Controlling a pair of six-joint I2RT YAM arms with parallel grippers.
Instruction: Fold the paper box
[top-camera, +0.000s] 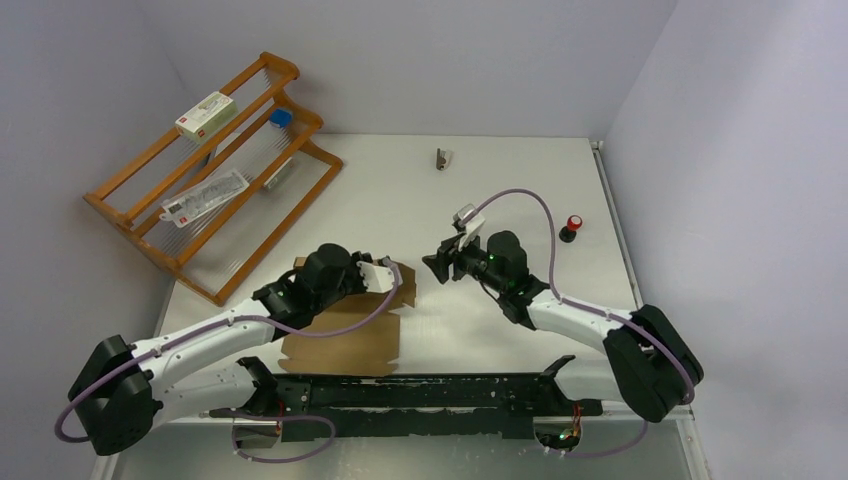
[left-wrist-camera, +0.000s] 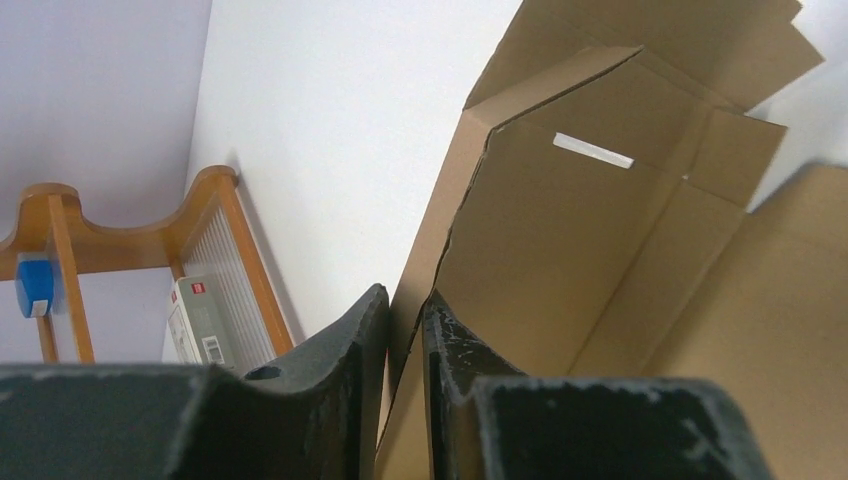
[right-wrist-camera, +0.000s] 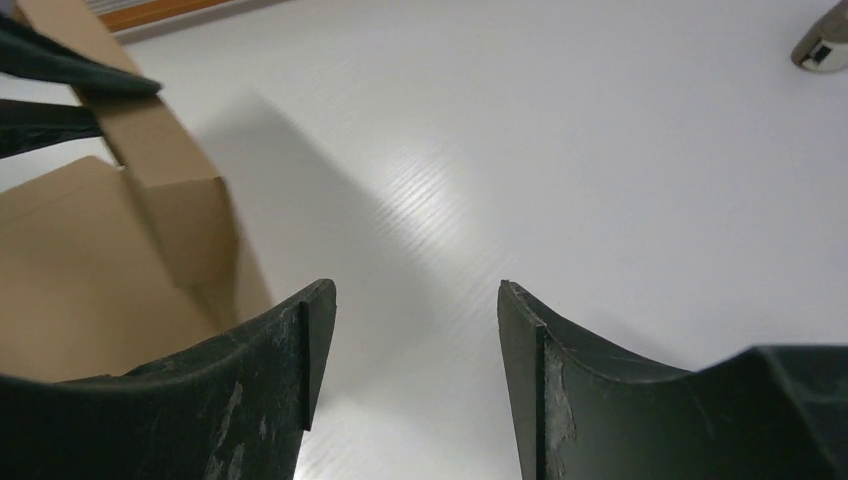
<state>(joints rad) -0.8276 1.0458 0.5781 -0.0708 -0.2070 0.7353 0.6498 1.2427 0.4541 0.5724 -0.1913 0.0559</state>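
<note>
Brown cardboard, plain and with no print showing, made up the paper box (top-camera: 345, 335), which lay partly flat at the near-left of the white worktop (top-camera: 520, 190), one side panel raised and a narrow slit (left-wrist-camera: 593, 150) cut through an inner panel. The left tool (left-wrist-camera: 405, 330) had its jaws drawn narrow on the edge of that raised panel, the cardboard pinched between its scuffed black fingers. The right tool (right-wrist-camera: 415, 300) hung just to the right of the box with its jaws wide and nothing between them, only bare worktop below. A slatted wooden rack (top-camera: 150, 200) stood at the far-left corner, carrying a small white carton (top-camera: 206, 113) with red print and a barcode; its lettering was too small to read. A blue item (top-camera: 281, 118) and a clear packet (top-camera: 205, 195) with a dark label, also illegible, lay on the same rack. Near the far edge sat a small grey metal object (top-camera: 441, 158), and towards the right edge a red-topped black object (top-camera: 573, 227). Pale lilac-grey walls enclosed the worktop on three sides.
</note>
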